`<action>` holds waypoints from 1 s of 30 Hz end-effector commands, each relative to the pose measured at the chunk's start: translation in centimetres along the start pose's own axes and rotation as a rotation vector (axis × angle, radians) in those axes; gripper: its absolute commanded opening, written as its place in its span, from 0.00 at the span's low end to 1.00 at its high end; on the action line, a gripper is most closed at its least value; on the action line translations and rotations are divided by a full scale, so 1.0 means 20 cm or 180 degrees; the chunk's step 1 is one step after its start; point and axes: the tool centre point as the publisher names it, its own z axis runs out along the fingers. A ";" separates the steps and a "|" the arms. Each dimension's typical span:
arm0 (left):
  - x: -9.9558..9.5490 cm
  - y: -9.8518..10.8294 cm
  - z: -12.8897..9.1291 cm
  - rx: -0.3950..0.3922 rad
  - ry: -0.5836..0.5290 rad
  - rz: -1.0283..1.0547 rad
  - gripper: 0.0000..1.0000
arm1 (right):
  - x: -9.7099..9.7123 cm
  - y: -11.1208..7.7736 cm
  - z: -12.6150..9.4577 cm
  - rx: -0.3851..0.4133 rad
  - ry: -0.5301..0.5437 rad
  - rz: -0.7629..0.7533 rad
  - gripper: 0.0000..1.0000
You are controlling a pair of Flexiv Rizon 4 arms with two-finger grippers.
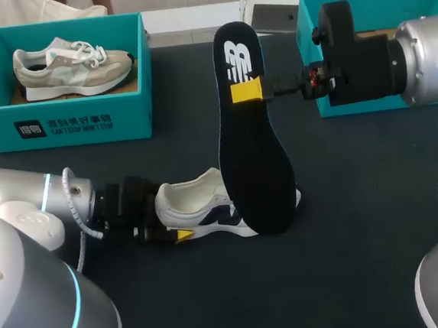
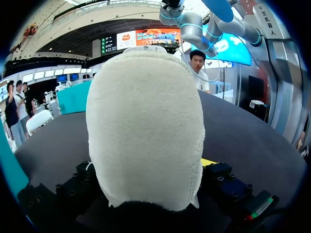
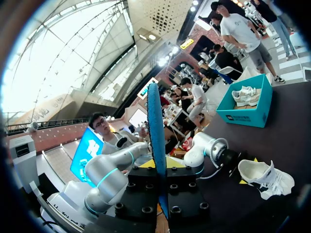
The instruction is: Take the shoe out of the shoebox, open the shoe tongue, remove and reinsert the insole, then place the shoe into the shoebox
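A white shoe lies on the dark table, heel toward my left arm. My left gripper stands open with the heel between its fingers; one yellow fingertip shows at the shoe's near side. The left wrist view is filled by the cream heel, with a yellow tip beside it. My right gripper is shut on a long black insole. The insole hangs upright, its lower end just in front of the shoe's toe. From the right wrist the insole shows edge-on between the fingers of that gripper.
A teal shoebox at the back left holds a second beige-and-white shoe. Another teal box stands at the back right, partly hidden behind my right arm. The first box and the table shoe also show from the right wrist.
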 end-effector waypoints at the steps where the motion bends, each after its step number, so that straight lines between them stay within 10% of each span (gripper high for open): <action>1: 0.02 -0.04 -0.09 -0.0041 0.0019 0.0008 1.00 | 0.00 0.00 0.01 0.0001 -0.0010 0.0006 0.00; 24: 0.00 -0.14 -0.24 -0.0497 0.0113 0.0044 1.00 | 0.00 0.00 0.01 0.0001 -0.0010 0.0006 0.00; 30: -0.01 -0.22 -0.31 -0.1156 0.0142 -0.0010 1.00 | 0.00 0.00 0.01 0.0001 -0.0010 0.0006 0.00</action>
